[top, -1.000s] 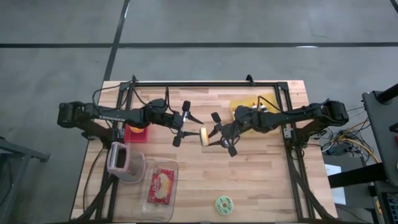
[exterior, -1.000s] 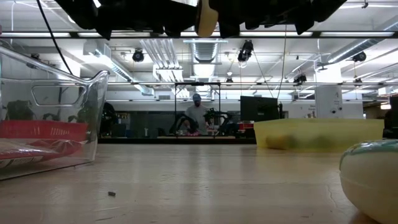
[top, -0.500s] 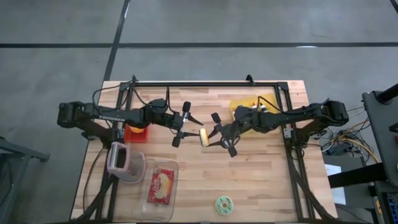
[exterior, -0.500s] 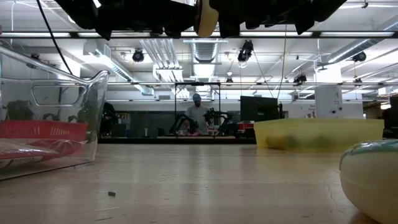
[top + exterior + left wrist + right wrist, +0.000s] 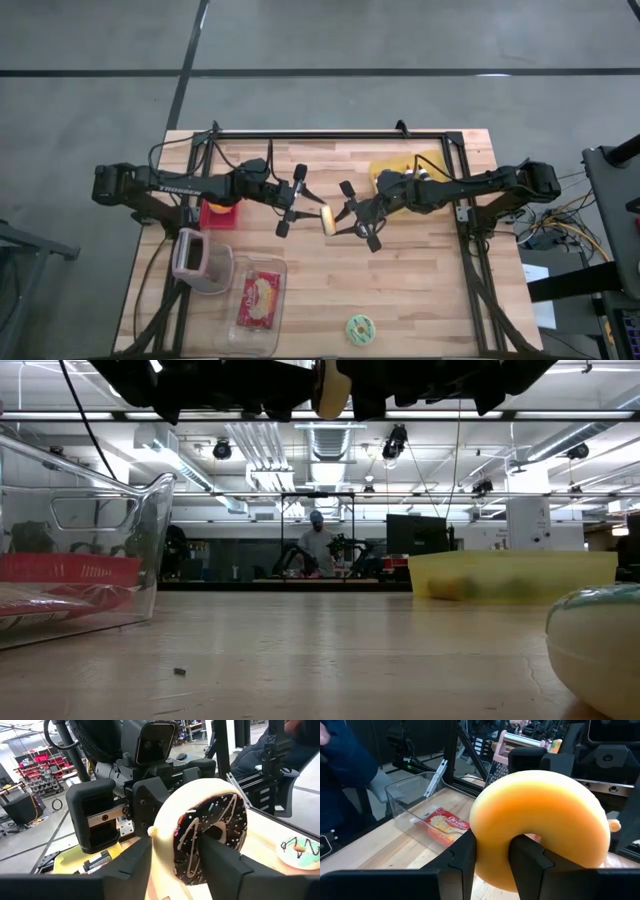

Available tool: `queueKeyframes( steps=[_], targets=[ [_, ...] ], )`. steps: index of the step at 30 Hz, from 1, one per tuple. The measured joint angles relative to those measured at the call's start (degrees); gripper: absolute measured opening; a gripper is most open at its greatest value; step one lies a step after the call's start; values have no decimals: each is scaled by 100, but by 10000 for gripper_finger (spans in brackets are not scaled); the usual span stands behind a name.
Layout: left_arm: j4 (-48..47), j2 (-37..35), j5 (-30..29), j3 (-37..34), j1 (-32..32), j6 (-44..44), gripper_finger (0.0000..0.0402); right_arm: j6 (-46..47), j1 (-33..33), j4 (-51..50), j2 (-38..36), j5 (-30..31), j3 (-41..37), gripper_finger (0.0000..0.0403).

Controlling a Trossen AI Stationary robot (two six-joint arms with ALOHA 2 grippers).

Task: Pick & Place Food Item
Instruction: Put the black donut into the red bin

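A donut (image 5: 327,219) with a pale yellow body and chocolate icing hangs high above the middle of the table, standing on edge between my two grippers. My right gripper (image 5: 341,221) reaches in from the right and is shut on it. My left gripper (image 5: 313,214) reaches in from the left and its fingers close around the same ring. In the left wrist view the iced face (image 5: 210,820) shows; in the right wrist view, the plain underside (image 5: 545,815). The low view shows the donut (image 5: 331,390) at the very top. My left gripper (image 5: 175,867) comes level from the table's left. One finger (image 5: 220,857) lies at the hole on the iced face and the other (image 5: 132,865) against the pale outer rim (image 5: 162,855). The donut is clear of the table. My right gripper (image 5: 492,862) pinches the ring's lower part (image 5: 492,845), one finger (image 5: 527,857) in the hole and one (image 5: 462,857) outside the rim. It comes level from the table's right. The donut stands on edge, lifted clear.
A yellow bin (image 5: 400,165) sits at the back right and a red item (image 5: 220,215) at the left. A clear container (image 5: 255,300) with a red packet and a pink-rimmed object (image 5: 190,255) stand at the front left. A green-iced donut (image 5: 359,328) lies near the front edge.
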Motion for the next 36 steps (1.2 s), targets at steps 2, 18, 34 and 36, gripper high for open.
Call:
queueKeyframes(
  steps=[2,18,34,36],
  targets=[
    [0,0,22,0,0,0,142,0,0,0,0,2,0,100],
    [0,0,346,0,0,22,62,0,0,0,0,0,0,100],
    [0,0,361,0,0,22,60,212,2,4,0,2,0,100],
    [-2,0,361,0,0,22,60,225,2,4,0,2,0,100]
  ],
)
